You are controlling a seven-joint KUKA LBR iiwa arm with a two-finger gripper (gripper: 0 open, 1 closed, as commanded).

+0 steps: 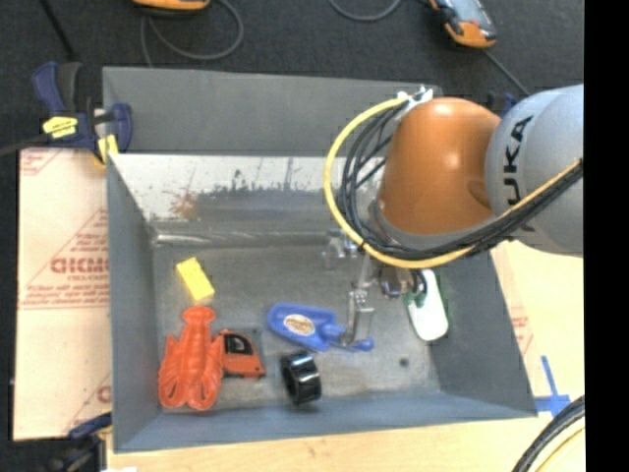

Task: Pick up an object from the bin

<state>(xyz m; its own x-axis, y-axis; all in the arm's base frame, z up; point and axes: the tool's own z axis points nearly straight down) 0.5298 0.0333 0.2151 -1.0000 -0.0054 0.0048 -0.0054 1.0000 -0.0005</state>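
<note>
One arm (pixel 550 170) comes in from the right, its wrist under a rounded orange cover (pixel 432 165) looped with yellow and black cables (pixel 339 165). It is bent so that the gripper (pixel 358 334) points straight down into the bin (pixel 295 180), low over the floor right of the middle. Whether the gripper is open or closed cannot be told; its tip stands at the narrow right end of a blue flat thing (pixel 300 324), and contact between them cannot be made out.

That blue thing lies on the floor near the middle of the front half. Its long axis runs left to right, dipping slightly toward the front at the right. The broad rounded end, bearing a pale label, points left, and the thin end points right, beneath the gripper.

Just right of the gripper lies a white bottle-like item (pixel 428 313), partly under the wrist. Near the blue thing's front sits a black roll (pixel 302 379). Farther left are an orange and black tape measure (pixel 241 352), touching an orange toy lobster (pixel 193 360), and behind them a yellow block (pixel 196 278).
</note>
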